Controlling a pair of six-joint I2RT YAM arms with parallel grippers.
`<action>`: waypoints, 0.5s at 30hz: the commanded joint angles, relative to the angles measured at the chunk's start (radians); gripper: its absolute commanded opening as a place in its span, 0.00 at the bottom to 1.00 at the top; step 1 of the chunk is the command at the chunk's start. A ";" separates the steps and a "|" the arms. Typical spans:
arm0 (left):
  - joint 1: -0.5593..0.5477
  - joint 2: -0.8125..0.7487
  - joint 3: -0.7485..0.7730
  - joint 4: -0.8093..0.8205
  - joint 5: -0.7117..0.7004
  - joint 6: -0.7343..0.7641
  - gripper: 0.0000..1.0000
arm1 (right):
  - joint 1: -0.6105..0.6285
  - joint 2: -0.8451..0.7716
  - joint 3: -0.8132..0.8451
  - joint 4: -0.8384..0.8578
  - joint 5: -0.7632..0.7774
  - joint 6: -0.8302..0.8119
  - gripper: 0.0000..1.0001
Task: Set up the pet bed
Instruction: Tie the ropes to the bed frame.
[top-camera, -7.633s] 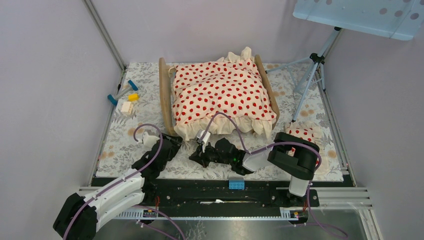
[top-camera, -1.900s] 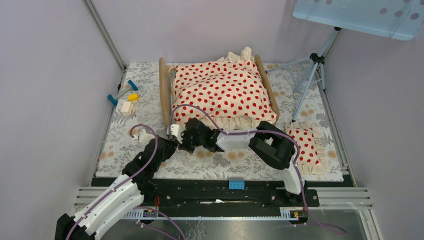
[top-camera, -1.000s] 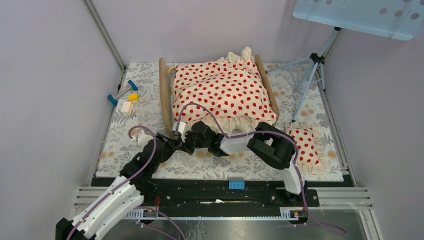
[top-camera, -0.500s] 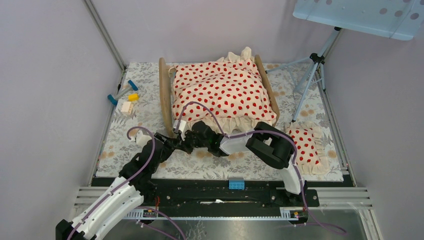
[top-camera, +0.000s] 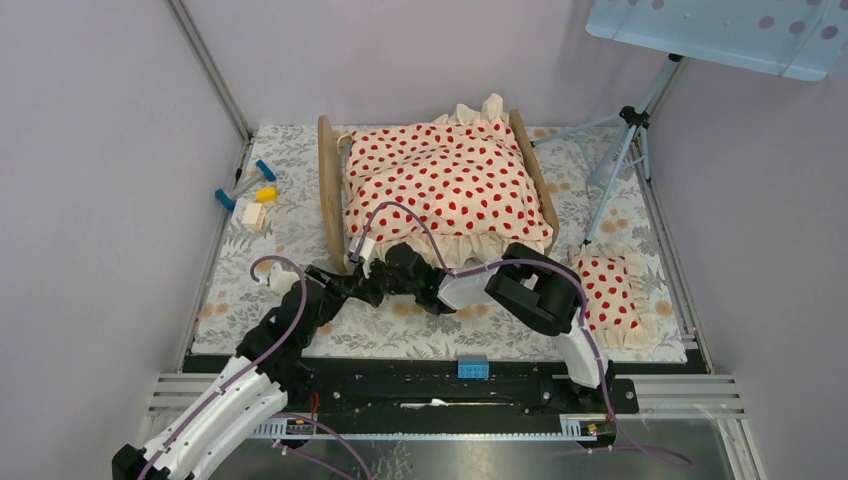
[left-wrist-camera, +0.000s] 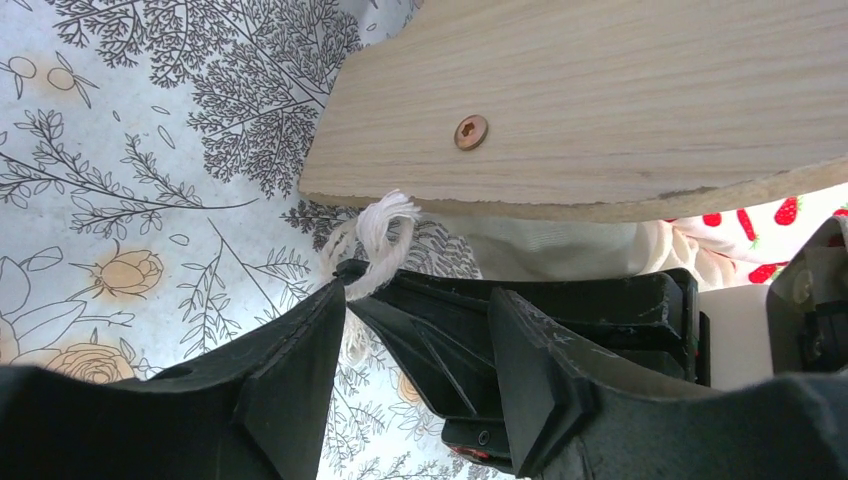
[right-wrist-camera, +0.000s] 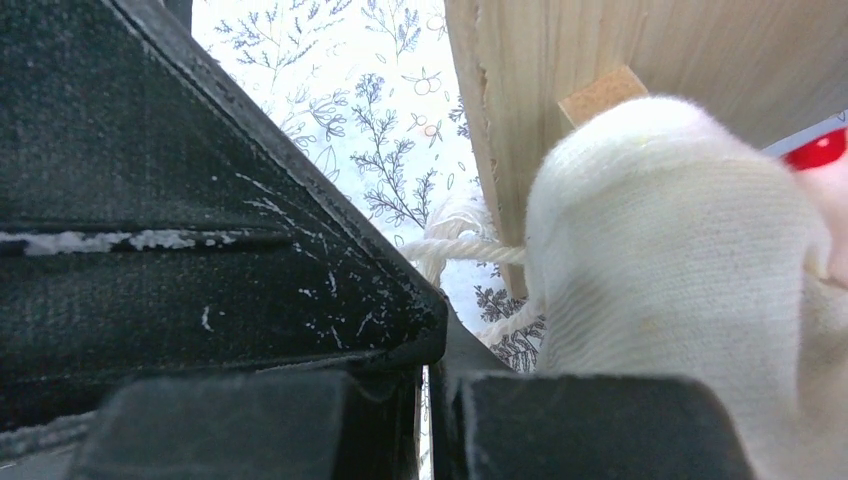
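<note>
**Both grippers at the bed's near-left corner**

We note the pet bed (top-camera: 330, 190) at the back middle of the flowered mat (top-camera: 300, 225), its top covered by the red-dotted blanket (top-camera: 445, 180). The right gripper (right-wrist-camera: 428, 370) has its jaws pressed together on a frayed white cord (left-wrist-camera: 378, 228), just below the wooden end board (left-wrist-camera: 600, 110). The left gripper (left-wrist-camera: 415, 310) stands partly spread, fingers either side of the right gripper's tip, gripping nothing. The dotted pillow (top-camera: 610, 285) lies right of the bed.
</note>
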 joint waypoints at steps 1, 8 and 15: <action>-0.019 -0.020 -0.008 0.024 0.145 -0.008 0.58 | 0.000 0.002 0.035 0.170 0.007 0.043 0.00; -0.018 -0.035 0.004 0.019 0.153 -0.012 0.58 | 0.000 0.022 0.056 0.176 0.014 0.057 0.00; -0.019 -0.032 0.008 0.044 0.176 -0.015 0.58 | 0.000 0.048 0.071 0.174 0.006 0.067 0.00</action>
